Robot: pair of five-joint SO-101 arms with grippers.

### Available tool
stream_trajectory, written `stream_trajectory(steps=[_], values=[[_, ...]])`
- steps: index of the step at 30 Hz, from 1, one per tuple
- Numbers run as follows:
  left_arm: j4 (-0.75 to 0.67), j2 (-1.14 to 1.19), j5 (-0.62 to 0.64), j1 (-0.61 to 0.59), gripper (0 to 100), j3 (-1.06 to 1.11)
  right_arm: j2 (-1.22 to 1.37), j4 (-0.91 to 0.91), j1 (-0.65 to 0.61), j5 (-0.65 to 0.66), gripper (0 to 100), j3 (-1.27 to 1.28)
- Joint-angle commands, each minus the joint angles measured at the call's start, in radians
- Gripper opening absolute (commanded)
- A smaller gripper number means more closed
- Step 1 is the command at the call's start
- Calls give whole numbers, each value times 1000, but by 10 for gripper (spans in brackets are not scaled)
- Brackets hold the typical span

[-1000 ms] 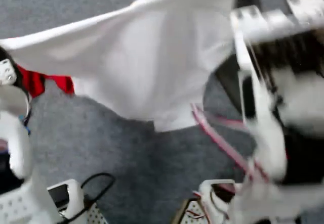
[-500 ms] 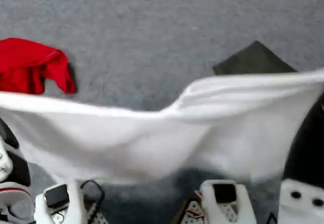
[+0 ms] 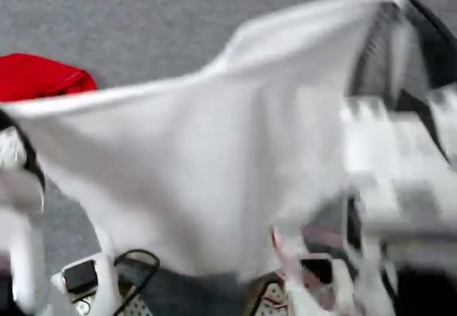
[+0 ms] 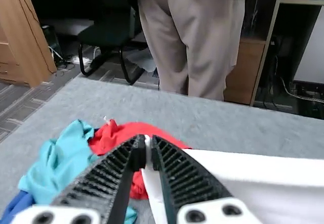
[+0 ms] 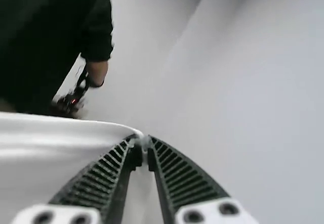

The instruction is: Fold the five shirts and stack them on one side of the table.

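Note:
A white shirt point(image 3: 214, 166) hangs spread in the air over the grey table point(image 3: 143, 31), held at two corners. My left gripper point(image 4: 145, 150) is shut on one corner of the white shirt point(image 4: 253, 183), low at the table's left. My right gripper point(image 5: 143, 145) is shut on the other corner of the white shirt point(image 5: 50, 153), raised high at the right. A red shirt point(image 3: 39, 77) lies crumpled at the left; the left wrist view shows the red shirt point(image 4: 119, 138) next to a teal shirt point(image 4: 61, 161) and a blue one point(image 4: 12, 211).
The blurred right arm point(image 3: 393, 180) rises at the right. Arm bases and a black cable point(image 3: 136, 266) sit at the near edge. A person point(image 4: 202, 32) stands beyond the far table edge.
The white shirt dropped low toward the near edge, then swung up again. The right end now rises high at the back right, hiding the dark shirt seen half a second ago.

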Motion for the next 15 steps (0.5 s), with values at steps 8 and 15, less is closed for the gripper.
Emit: stream_trajectory(steps=[8,15], values=[[-1102,326,-5,123,20,641,453,-812,-160,167,5,441],[-999,731,-3,114,20,275,792,-813,-116,114,5,197]])
